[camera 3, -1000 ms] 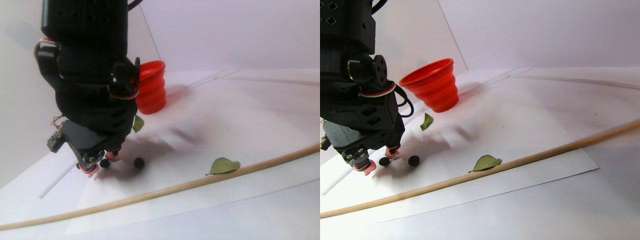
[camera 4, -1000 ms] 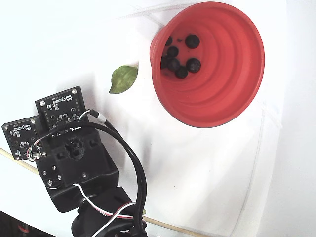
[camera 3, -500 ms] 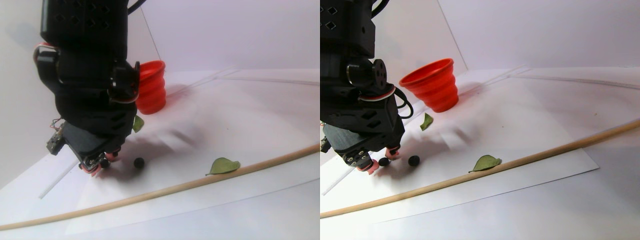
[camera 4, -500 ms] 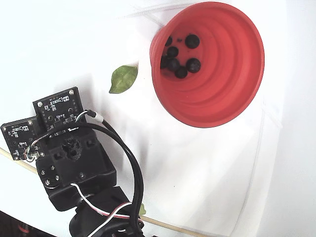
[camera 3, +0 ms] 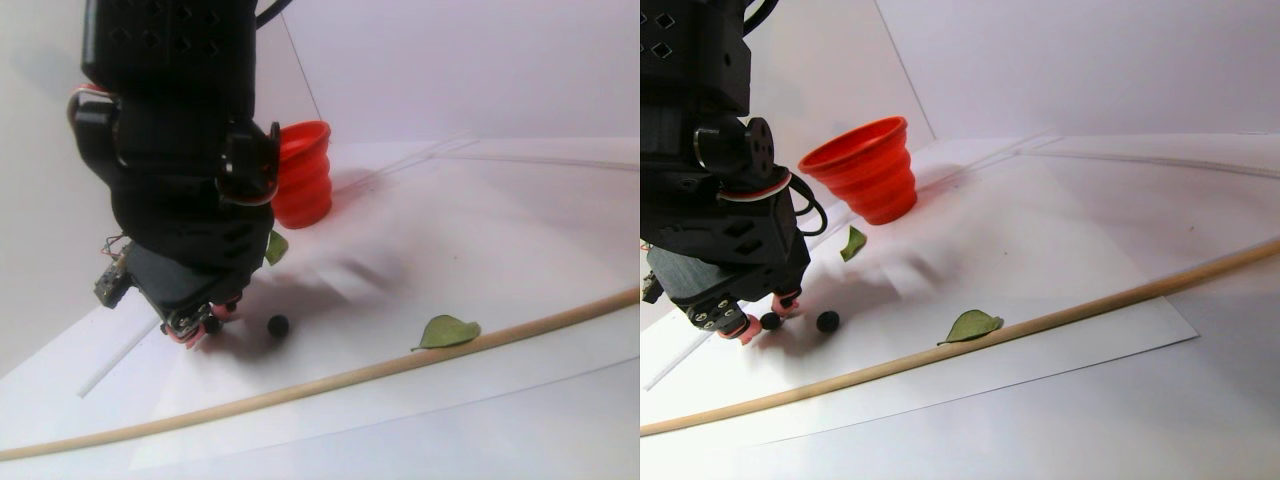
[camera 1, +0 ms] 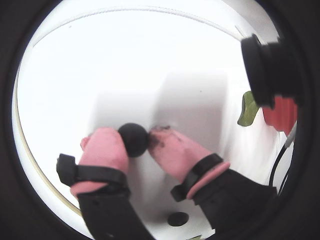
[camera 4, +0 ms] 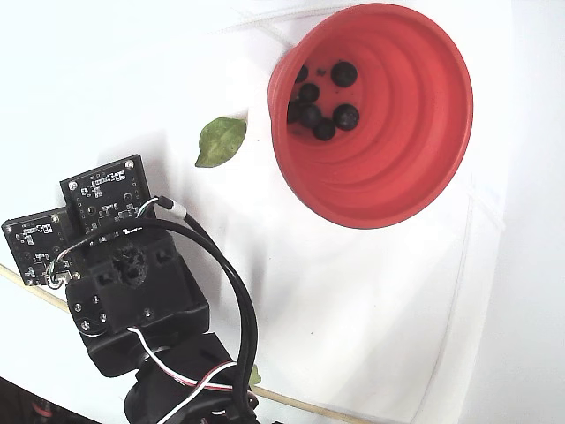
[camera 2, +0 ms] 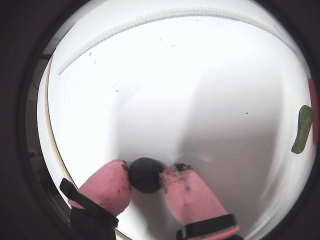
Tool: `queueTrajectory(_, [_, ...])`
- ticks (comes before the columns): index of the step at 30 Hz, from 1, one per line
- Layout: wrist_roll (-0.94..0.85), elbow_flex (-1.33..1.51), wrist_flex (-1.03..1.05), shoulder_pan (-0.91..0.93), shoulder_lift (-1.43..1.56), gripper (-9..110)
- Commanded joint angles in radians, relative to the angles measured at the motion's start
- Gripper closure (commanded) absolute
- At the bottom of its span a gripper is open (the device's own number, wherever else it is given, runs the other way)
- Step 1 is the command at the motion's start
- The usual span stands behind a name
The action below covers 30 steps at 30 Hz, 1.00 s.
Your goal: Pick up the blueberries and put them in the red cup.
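My gripper (camera 1: 134,143) is low over the white sheet, its pink fingertips pressed against both sides of one dark blueberry (camera 1: 133,135). In another wrist view the gripper (camera 2: 146,176) pinches that blueberry (camera 2: 145,170) the same way. In the stereo pair view the gripper (camera 3: 205,326) touches the paper, and a second blueberry (camera 3: 278,324) lies loose just right of it. The red cup (camera 3: 300,175) stands behind the arm. In the fixed view the red cup (camera 4: 397,132) holds several blueberries (camera 4: 322,97), and the arm (camera 4: 132,291) hides the gripper.
A long wooden stick (camera 3: 350,375) runs along the near edge of the sheet. One green leaf (camera 3: 447,332) lies by the stick, another green leaf (camera 4: 219,141) lies next to the cup. Two circuit boards (camera 4: 101,194) ride on the arm.
The jaws have narrowed from slightly apart round the berry to pressing on it. The arm, cup and loose berry have stayed put.
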Motion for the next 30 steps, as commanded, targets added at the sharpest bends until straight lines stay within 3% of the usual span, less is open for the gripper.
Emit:
queueTrajectory(1, [0.020, 0.025, 0.011, -0.005, 0.097, 91])
queueTrajectory(30, [0.100, 0.190, 0.195, 0.026, 0.494, 91])
